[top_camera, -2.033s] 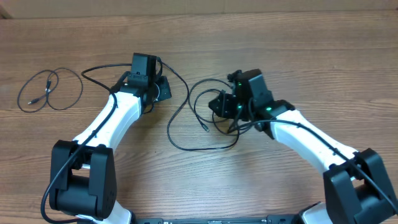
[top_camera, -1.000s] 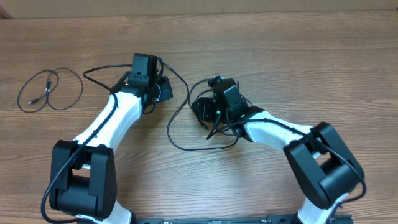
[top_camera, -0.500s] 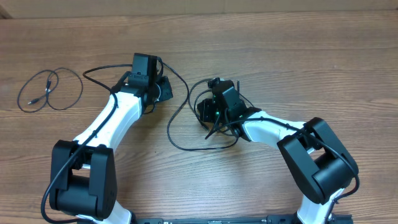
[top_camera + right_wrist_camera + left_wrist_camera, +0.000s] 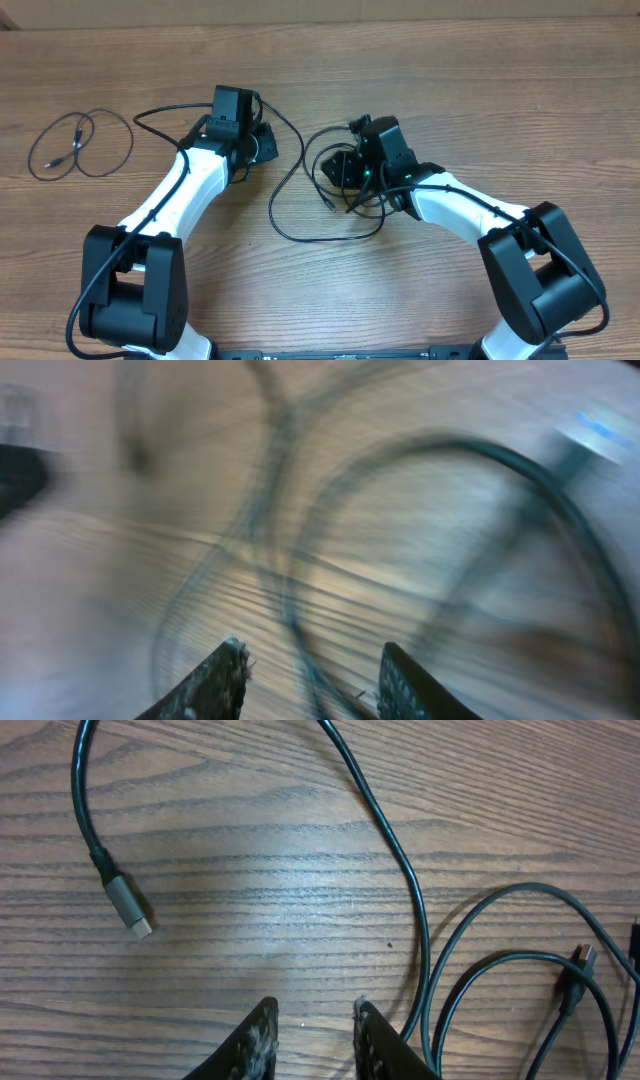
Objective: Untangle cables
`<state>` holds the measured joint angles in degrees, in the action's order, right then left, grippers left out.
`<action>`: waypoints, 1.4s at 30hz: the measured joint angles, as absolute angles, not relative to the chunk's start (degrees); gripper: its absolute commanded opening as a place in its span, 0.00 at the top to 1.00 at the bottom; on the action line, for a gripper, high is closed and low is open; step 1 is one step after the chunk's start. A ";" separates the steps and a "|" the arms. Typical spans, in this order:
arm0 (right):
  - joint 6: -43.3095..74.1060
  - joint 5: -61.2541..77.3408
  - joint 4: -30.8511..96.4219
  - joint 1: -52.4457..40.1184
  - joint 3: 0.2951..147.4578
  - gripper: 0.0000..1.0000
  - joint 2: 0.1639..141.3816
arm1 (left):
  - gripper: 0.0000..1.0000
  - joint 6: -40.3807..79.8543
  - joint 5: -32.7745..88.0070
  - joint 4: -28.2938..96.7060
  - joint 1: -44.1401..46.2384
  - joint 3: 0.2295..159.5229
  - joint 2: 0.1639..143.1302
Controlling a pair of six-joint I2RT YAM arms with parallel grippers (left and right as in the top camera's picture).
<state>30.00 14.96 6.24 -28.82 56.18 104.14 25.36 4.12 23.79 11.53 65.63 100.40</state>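
On the worktop (image 4: 500, 90), one cable (image 4: 80, 145) lies looped alone at 9 o'clock, apart from the rest and, by the look of it, sorted. The tangle (image 4: 300, 190) sits at centre, its strands crossing between both arms.

The left fingers (image 4: 368, 1035) are narrowly parted and grip nothing. There is bare wood between them and a silver plug (image 4: 130, 912) at their 10 o'clock.

The right fingers (image 4: 225, 680) stand apart over the tangle. That view is smeared; a strand seems to pass between them, unclamped.

Judgement: separating the centre strands is in hand. Next, the right closes on one strand only and soon opens again over the tangle while the left stays still above the bare wood.
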 measured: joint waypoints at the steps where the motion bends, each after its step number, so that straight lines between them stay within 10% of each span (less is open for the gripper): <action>1: 30.02 13.45 7.49 -28.84 56.18 0.58 104.14 | 0.72 25.36 4.12 23.79 11.51 65.63 100.40; 35: 37.69 3.36 1.93 -33.54 55.88 0.90 109.47 | 0.70 25.36 4.12 23.79 11.53 65.63 100.40; 42: 37.95 3.51 1.06 -33.54 55.88 0.37 109.47 | 0.70 25.36 4.12 23.81 11.53 65.63 100.40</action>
<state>37.95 3.51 1.06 -33.54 55.88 109.47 25.36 4.12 23.81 11.53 65.63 100.40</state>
